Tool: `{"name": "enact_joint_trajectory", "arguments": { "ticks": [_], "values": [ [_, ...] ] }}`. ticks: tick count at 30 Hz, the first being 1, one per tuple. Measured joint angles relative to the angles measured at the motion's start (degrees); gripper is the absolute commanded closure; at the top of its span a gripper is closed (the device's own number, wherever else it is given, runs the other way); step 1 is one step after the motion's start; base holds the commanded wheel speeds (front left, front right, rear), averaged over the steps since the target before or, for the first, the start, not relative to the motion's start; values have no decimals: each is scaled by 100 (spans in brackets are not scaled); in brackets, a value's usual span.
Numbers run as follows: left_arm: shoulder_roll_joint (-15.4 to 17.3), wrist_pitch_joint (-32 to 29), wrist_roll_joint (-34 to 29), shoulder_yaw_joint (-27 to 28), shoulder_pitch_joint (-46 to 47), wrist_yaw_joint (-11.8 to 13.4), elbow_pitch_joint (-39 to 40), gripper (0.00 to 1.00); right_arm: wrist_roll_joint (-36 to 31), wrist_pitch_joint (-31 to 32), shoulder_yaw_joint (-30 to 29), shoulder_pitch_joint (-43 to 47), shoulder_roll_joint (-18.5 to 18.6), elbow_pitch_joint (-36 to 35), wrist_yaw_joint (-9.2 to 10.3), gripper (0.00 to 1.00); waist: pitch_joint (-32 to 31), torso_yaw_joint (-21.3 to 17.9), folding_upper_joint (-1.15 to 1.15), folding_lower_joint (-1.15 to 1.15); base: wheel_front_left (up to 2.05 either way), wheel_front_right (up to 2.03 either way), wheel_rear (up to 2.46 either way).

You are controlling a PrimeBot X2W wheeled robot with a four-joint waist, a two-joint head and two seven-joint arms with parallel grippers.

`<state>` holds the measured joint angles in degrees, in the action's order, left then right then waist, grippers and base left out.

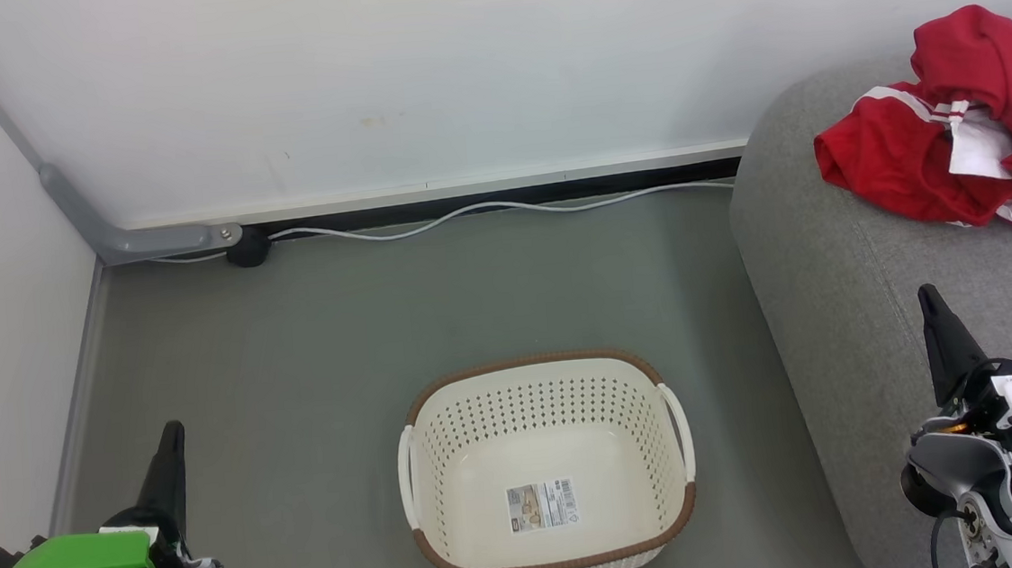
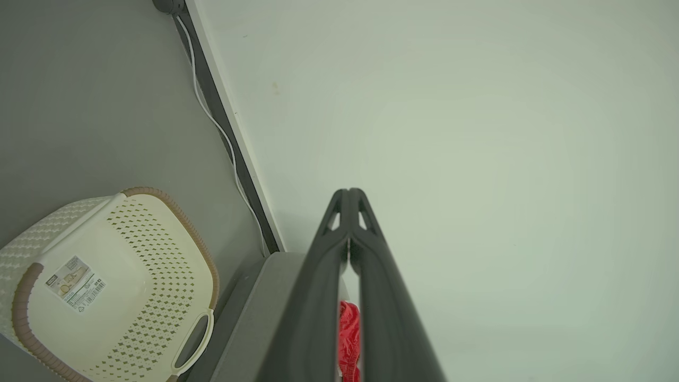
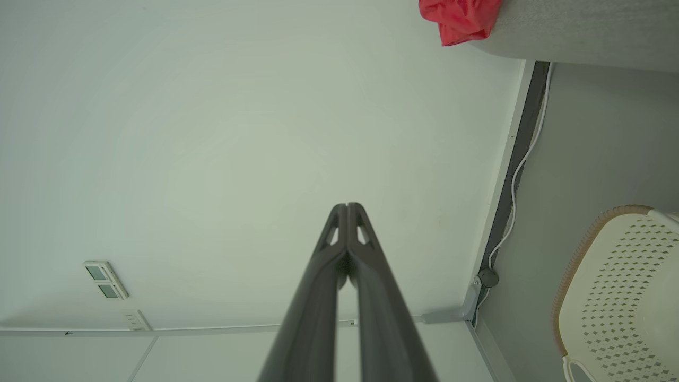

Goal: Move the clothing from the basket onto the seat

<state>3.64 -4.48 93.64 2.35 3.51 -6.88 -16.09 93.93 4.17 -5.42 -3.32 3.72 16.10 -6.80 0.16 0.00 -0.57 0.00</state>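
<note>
Evidently the transfer is nearing its end. The clothing (image 1: 945,123) is lying in a crumpled red heap on the seat (image 1: 833,312), toward its far end by the wall (image 1: 453,71). The basket (image 1: 530,361) is standing empty on the floor (image 1: 277,356), with its barcode sticker (image 1: 541,505) showing on the bare bottom.

The left gripper (image 1: 173,432) is hovering at the lower left, well apart from the basket, its fingers pressed together on nothing. The right gripper (image 1: 928,298) is hovering over the near part of the seat, its fingers likewise closed and empty.

Judging from this layout, the step in hand is checking the result and standing clear. Doing it well is a matter of keeping both arms back from the heap, so that no fold is being snagged or dragged toward the seat's rounded edge.

A white cable (image 1: 482,211) is running along the baseboard behind the basket, and a grey conduit (image 1: 70,201) is descending the corner to a dark round fitting (image 1: 248,247). None of these is lying in either arm's way; the seat's edge, just beside the right arm, is the nearest thing to brush.
</note>
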Motion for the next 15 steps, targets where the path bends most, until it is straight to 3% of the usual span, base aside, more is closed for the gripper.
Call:
{"name": "enact_joint_trajectory", "arguments": {
  "ticks": [15],
  "values": [
    [-10,-1,0,5,0,0,8,100,-1,0,-5,0,-2,-2,0,100,0,0,0,0,0,0,0]
  ]
}}
